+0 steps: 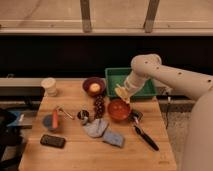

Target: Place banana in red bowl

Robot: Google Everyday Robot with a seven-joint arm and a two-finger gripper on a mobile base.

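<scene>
— Where is the small, pale yellow, splayed banana (120, 92)?

— Clamped, as far as I can judge, in the two-finger gripper (123, 93) at the end of the white arm. It hangs just above the back rim of the round, shallow orange-red bowl (119, 111), in front of the green rectangular tray (114, 75).

— Which step is that?

— The carry, I'd say, close to the drop.

— And the next move?

— Bring the banana over the red bowl's middle, lower it, then let the jaws part. Stay away from the dark maroon-brown bowl (93, 86).

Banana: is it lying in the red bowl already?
No, the banana hangs in the pincer just above the red bowl, not inside it.
</scene>
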